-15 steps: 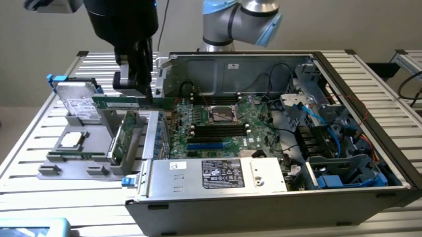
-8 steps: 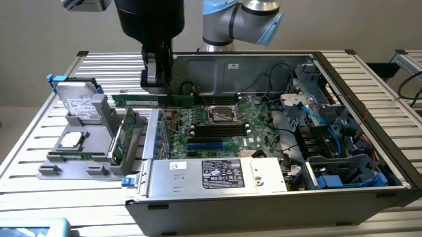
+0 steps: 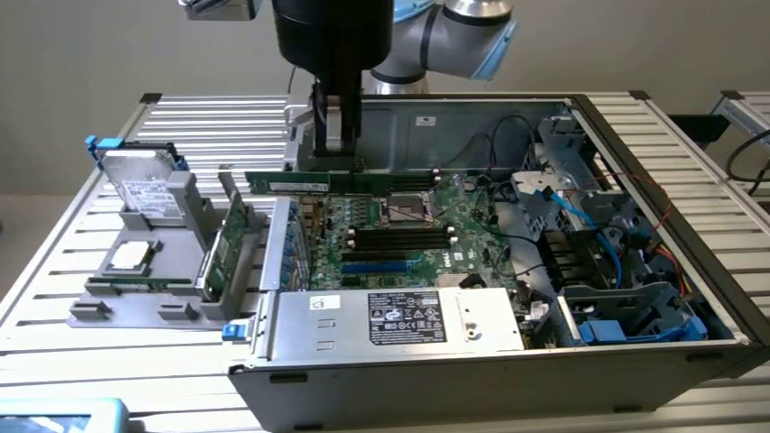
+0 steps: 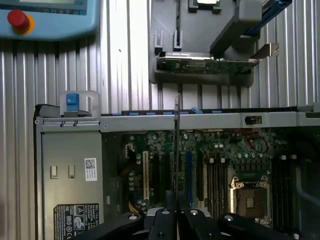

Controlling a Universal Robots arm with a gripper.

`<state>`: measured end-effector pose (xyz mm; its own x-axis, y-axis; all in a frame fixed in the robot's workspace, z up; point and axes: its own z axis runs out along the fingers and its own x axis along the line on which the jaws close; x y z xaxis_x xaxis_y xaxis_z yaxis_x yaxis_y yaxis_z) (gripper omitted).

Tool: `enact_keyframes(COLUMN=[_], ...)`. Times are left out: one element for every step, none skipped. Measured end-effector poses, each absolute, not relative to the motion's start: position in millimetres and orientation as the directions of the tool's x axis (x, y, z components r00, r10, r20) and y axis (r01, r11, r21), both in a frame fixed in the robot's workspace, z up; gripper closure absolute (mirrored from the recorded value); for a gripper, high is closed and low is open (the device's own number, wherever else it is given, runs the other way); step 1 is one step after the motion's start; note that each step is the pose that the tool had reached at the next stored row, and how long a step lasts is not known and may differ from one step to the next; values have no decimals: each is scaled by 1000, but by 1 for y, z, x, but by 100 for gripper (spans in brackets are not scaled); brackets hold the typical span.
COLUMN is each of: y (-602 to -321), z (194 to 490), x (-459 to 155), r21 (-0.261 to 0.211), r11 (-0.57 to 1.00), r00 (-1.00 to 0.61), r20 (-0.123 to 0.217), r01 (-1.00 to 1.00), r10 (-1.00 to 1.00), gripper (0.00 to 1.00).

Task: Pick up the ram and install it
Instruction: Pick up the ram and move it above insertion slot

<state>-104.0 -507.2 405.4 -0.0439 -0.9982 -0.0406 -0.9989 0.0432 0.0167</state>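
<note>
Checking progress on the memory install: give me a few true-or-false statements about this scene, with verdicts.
1. The gripper is shut on the ram. True.
2. The ram is seated in a motherboard slot. False: it hangs in the gripper above the motherboard.
3. A hard drive stands in the grey holder beside the case. True.
4. The case is closed. False: it lies open, its motherboard exposed.

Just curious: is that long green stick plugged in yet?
Out: the thin green circuit-board stick hangs in the black end effector above the green motherboard.
</note>
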Motion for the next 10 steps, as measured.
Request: enact_keyframes(y=[-507,-507,-506,-505,-504,-503,-502,-500,-499,-498], z=[405,405,405,405,405,405,405,405,405,405], x=[-99,-95,-90,-86,-82,-78,-74,-70,-66,-62], r21=[17,17,17,17,17,17,17,17,17,17], r11=[43,43,43,43,43,43,43,43,43,43], r00=[-44,-44,-44,-44,-44,-44,-44,-44,-44,-44], r20=[-41,-41,-41,-41,-41,-41,-41,-41,-41,-41], r01=[-999,-999,-999,-999,-999,-999,-999,-999,-999,-999], r10=[-998,-998,-998,-998,-998,-998,-998,-998,-998,-998], gripper=[87,87,87,87,87,87,87,87,87,87])
